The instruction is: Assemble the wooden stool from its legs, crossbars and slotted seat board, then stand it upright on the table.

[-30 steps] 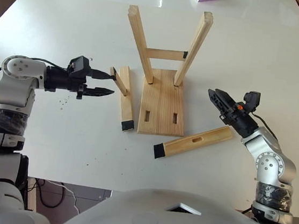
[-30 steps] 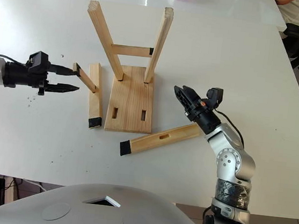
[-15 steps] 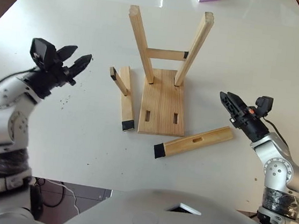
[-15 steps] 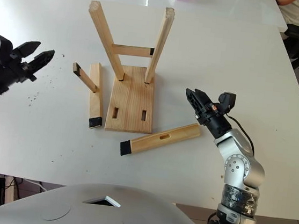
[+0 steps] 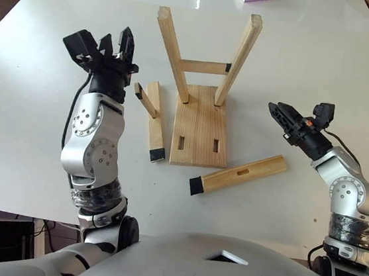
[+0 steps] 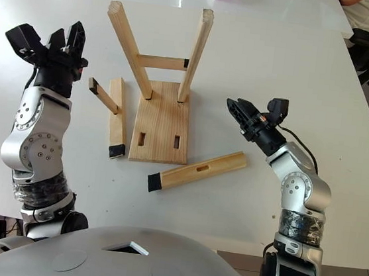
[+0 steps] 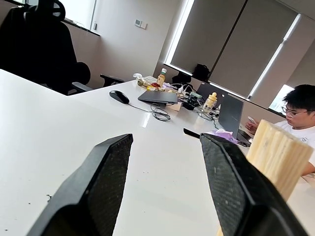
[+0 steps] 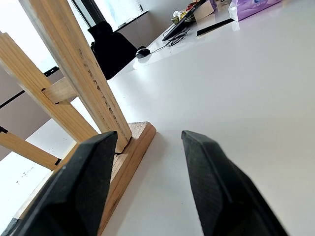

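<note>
Your left arm is folded at the elbow, with its forearm reaching forward over the table (image 5: 40,61). At its end, the left gripper (image 5: 116,38) points level and away from you. Its two fingers (image 7: 101,189) are about half open with nothing between them.

Your right arm sits low at the near right of the table, the forearm angled inward. The right gripper (image 5: 276,109) hangs to the right of the seat board (image 5: 200,136), well apart from it. Its fingers (image 8: 83,191) are also about half open and empty.

The seat board lies flat mid-table. Two legs (image 5: 173,53) stand in its far slots, joined by a crossbar (image 5: 204,66). A loose leg (image 5: 156,125) with a short crossbar stub (image 5: 146,100) lies just beside the board's left edge. A second loose leg (image 5: 240,174) lies slanted near the board's near right corner.
</note>
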Controlling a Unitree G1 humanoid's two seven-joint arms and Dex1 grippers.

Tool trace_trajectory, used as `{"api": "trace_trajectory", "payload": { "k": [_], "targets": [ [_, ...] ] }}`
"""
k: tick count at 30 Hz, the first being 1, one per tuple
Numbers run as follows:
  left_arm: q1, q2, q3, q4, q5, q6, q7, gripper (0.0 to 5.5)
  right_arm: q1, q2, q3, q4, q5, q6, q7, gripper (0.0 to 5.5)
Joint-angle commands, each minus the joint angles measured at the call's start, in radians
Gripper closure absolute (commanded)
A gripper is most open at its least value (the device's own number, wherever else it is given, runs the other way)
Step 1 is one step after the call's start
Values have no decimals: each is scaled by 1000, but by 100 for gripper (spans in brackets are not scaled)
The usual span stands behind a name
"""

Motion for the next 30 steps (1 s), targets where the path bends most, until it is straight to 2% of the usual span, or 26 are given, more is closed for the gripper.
{"api": "trace_trajectory", "payload": {
  "k": [1, 6, 10, 20, 25, 30],
  "targets": [
    [-32, 13, -32, -33, 3, 2, -2, 294, 5, 4, 0, 2, -7, -7, -2, 308],
    [-71, -4, -48, -90, -13, -3, 14, 294, 9, 10, 9, -5, -6, -3, -4, 308],
    [-25, 2, -43, -67, 12, -16, 17, 294, 9, 5, 22, 5, -17, -2, 4, 308],
    [84, -1, -163, 214, 34, -38, -123, 294, -33, 0, 52, 22, -16, 13, 13, 308],
    [83, 7, -118, 201, 27, -60, -104, 294, -19, 6, 56, 6, -8, 14, 11, 308],
    [56, 0, -12, 67, -41, -95, -60, 294, 4, 14, 53, -11, -3, 15, 3, 308]
  ]
}}
